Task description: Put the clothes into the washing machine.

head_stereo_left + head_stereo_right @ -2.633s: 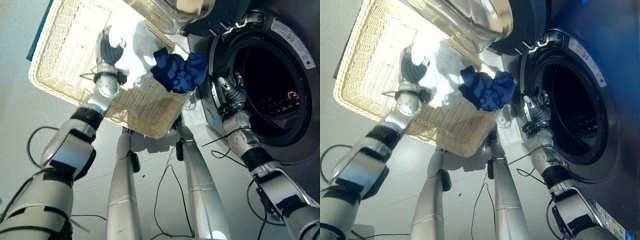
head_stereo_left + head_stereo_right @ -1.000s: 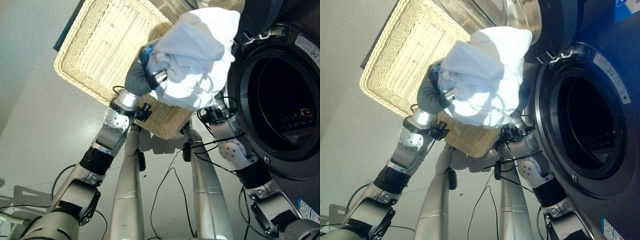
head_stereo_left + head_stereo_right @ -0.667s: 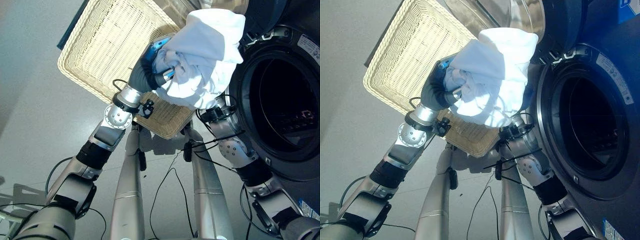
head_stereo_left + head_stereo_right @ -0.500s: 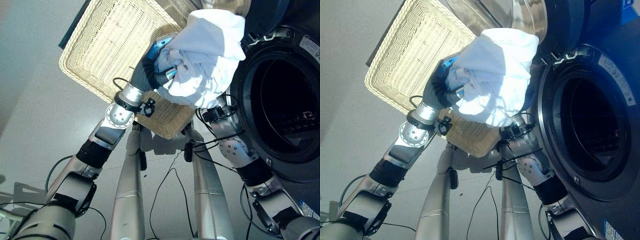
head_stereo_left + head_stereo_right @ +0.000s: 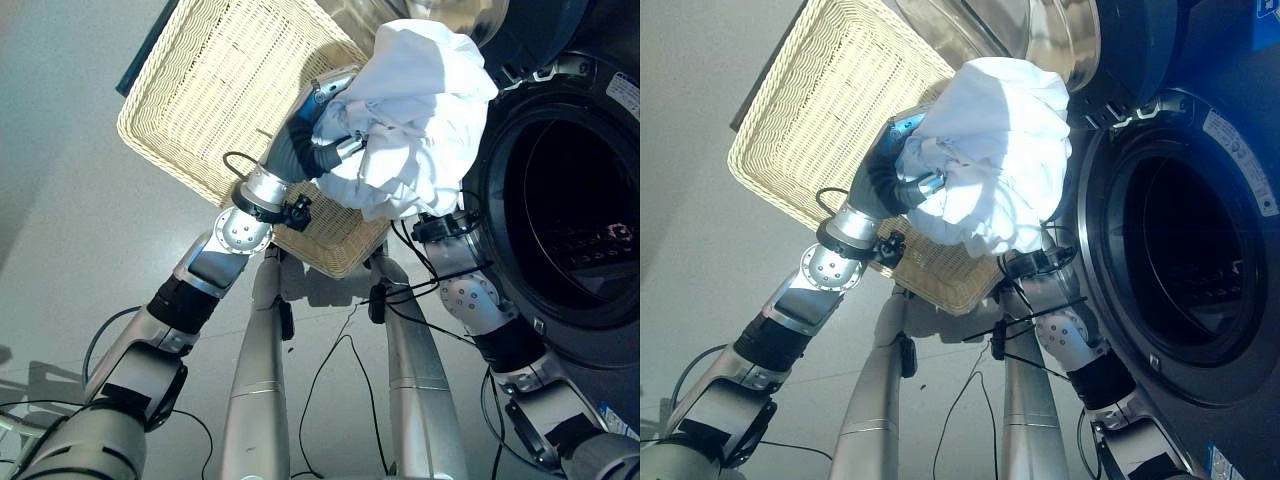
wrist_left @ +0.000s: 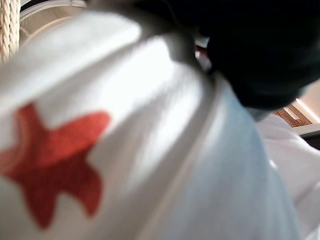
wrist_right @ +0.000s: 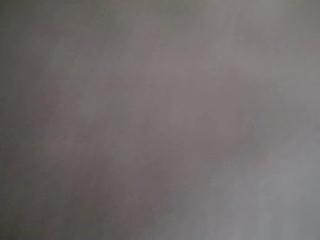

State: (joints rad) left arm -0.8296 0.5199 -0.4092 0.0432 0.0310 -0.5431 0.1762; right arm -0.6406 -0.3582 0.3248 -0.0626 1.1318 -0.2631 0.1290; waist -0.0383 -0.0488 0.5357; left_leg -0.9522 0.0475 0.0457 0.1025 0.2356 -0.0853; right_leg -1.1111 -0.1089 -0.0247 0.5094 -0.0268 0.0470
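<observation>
Gripping a bunched white garment [image 5: 420, 120], the left robot hand [image 5: 322, 135] has its fingers curled into the cloth and holds it raised above the near right corner of the wicker basket [image 5: 210, 110], just beside the open drum of the washing machine [image 5: 575, 215]. A red star print shows on the cloth in the left wrist view. The right robot hand is hidden behind the garment, so I cannot tell how its fingers stand.

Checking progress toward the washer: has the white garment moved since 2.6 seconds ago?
Yes. The white garment lay in the wicker basket; now the left robot hand holds it bunched, lifted beside the washing machine opening.
</observation>
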